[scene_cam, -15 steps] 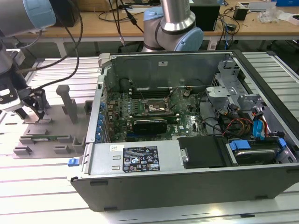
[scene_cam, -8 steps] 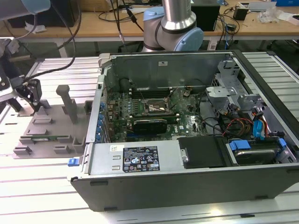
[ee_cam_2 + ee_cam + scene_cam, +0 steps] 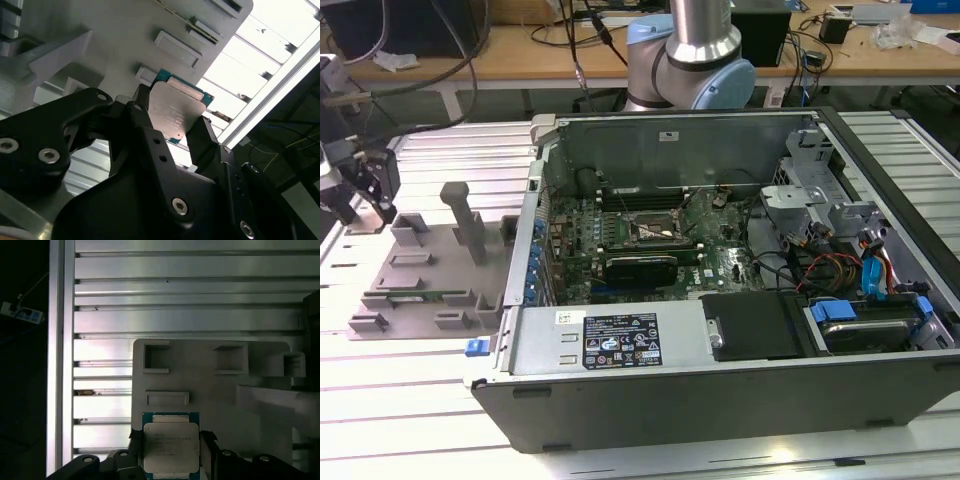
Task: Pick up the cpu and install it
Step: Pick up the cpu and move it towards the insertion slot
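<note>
Gripper (image 3: 171, 120) clamped on cpu (image 3: 171, 446) by two opposite edges, over a corner of the grey fixture tray (image 3: 430, 270) at the exterior view's left — pickup apparently done. Black-framed socket (image 3: 658, 232) in the open computer case (image 3: 720, 390), well apart, apparently unfilled — install itself not yet done.

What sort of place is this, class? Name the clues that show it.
Probably a robotics or electronics lab: a robot arm behind an open computer case on a slotted aluminium table, its gripper holding the cpu above a grey fixture tray, and a cable-strewn workbench beyond.
</note>
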`<move>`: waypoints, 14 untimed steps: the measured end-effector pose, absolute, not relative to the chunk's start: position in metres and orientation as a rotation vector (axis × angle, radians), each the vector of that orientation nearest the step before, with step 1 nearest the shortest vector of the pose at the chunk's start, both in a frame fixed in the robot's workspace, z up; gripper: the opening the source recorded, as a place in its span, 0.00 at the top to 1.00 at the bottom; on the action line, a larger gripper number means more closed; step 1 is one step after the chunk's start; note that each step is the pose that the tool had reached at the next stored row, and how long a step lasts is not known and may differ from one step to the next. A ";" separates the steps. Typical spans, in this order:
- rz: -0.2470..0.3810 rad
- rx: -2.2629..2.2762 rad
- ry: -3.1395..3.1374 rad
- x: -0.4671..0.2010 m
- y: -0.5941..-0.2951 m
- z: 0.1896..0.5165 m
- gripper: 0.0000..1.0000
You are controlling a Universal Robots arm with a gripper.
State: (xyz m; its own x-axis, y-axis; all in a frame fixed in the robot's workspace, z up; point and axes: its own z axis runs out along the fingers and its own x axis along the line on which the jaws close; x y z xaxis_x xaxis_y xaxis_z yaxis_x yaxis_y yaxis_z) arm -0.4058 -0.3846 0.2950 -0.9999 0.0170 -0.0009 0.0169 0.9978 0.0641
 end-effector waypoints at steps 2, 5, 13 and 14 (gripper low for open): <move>0.101 0.026 3.139 -0.406 -0.385 0.300 0.46; 0.101 0.027 3.138 -0.406 -0.384 0.310 0.46; 0.101 0.027 3.138 -0.406 -0.384 0.346 0.46; 0.101 0.026 3.138 -0.406 -0.384 0.350 0.46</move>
State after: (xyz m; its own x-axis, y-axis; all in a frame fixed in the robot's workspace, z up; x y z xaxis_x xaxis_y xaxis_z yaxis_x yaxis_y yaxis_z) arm -0.4058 -0.3841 0.3495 -0.9999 0.0169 -0.0009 0.0168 0.9978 0.0641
